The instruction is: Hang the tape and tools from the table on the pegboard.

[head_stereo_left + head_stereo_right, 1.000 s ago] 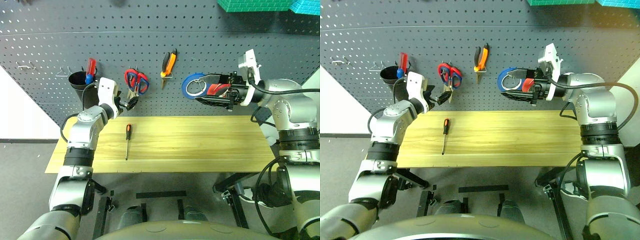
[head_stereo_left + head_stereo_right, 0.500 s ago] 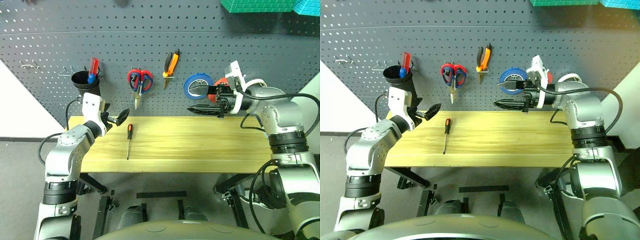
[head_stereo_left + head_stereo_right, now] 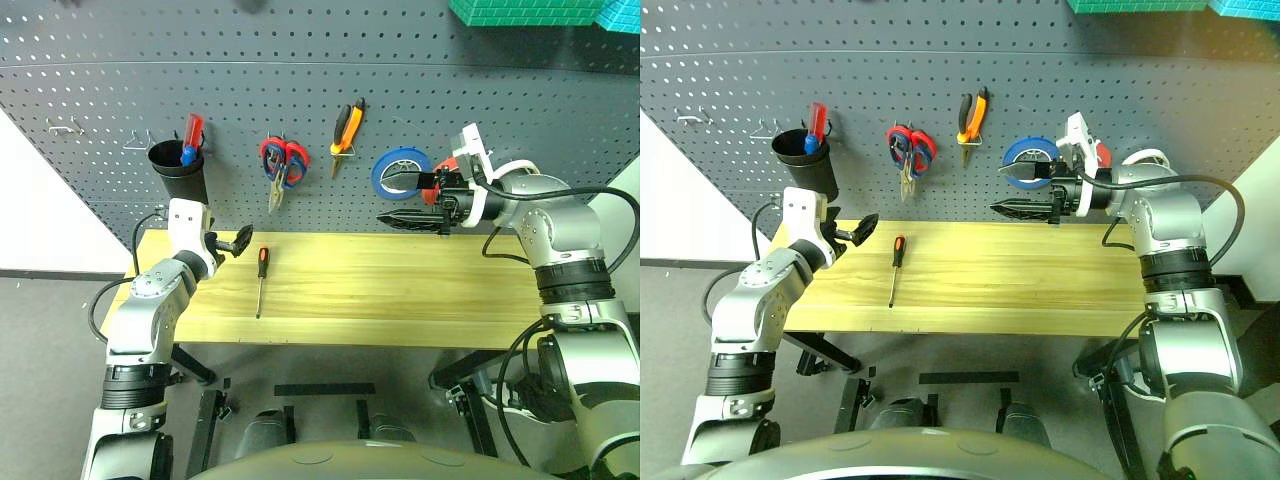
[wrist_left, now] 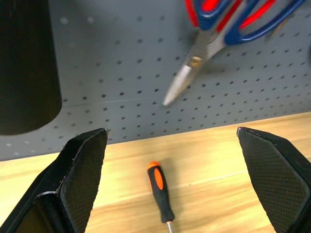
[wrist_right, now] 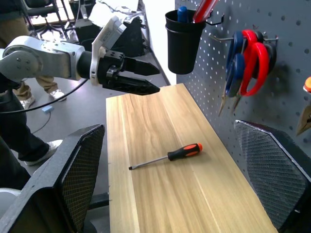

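While the screwdriver (image 3: 259,279) lies unmoved on the table's (image 3: 400,300) left part, the left gripper (image 3: 240,240), fingers spread and empty, has dropped from the red-handled scissors (image 3: 279,165) to just left of it; the right gripper (image 3: 400,200) gapes empty.

grey floor (image 3: 40,330) under everything, white wall (image 3: 45,210) off to the left, teal bins (image 3: 520,10) up top
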Robot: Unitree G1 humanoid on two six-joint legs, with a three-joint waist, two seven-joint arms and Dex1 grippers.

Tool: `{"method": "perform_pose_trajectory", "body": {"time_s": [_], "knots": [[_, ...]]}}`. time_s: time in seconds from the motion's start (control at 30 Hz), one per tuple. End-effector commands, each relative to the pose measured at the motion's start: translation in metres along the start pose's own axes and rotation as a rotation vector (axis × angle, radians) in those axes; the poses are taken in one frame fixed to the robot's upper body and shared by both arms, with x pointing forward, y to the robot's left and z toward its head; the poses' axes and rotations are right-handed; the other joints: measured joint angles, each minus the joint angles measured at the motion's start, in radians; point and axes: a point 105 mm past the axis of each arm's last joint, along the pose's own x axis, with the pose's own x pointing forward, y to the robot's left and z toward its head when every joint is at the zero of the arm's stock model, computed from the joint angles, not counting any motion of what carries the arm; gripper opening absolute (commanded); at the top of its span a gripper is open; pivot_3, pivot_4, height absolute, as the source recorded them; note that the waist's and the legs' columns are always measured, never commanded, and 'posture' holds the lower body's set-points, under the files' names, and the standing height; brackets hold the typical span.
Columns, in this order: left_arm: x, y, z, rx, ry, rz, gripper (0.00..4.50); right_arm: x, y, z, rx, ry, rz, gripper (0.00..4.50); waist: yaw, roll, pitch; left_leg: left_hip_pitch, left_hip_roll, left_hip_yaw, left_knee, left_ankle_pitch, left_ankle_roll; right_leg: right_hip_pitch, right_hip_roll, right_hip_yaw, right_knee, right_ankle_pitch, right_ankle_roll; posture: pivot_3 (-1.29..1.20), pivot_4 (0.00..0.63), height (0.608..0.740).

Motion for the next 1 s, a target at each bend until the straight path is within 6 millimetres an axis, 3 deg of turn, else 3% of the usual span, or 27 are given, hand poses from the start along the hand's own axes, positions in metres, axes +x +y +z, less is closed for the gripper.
{"method": "perform_pose_trajectory", "body": {"time_s": [0.03, 0.27, 0.6, 1.0], "knots": [[0.002, 0.006, 0.012, 0.05, -0.025, 0.014, 4.48, -0.003, 0.001, 0.007, -0.044, -0.002, 0.0, 4.5, 0.0, 0.0, 0.0, 0.0, 0.0, 0.0, 0.0, 0.0, 0.0, 0.0, 0.0, 0.0, 0.0, 0.0, 0.0, 0.13, 0.103, 0.732], [0.021, 0.006, 0.001, 0.028, 0.088, 0.071, 4.48, -0.005, 0.002, 0.001, -0.034, 0.026, 0.001, 4.5, 0.003, -0.002, 0.007, 0.0, 0.0, -0.001, 0.0, -0.001, 0.001, 0.001, 0.0, -0.001, 0.0, 0.0, 0.0, 0.13, 0.138, 0.732], [0.061, -0.004, -0.014, -0.023, 0.241, 0.177, 4.48, 0.001, -0.011, -0.016, -0.014, 0.099, -0.025, 4.5, -0.003, -0.004, 0.066, -0.002, 0.0, -0.002, 0.0, 0.0, 0.0, -0.002, 0.0, -0.001, 0.0, 0.0, 0.0, 0.09, 0.216, 0.732], [0.074, -0.012, -0.03, -0.063, 0.345, 0.206, 4.48, 0.047, -0.018, -0.036, -0.125, 0.159, 0.016, 4.5, -0.006, -0.006, 0.125, -0.014, 0.001, -0.002, 0.002, 0.002, -0.003, -0.013, -0.001, -0.003, 0.001, 0.0, 0.0, 0.08, 0.283, 0.732]]}}
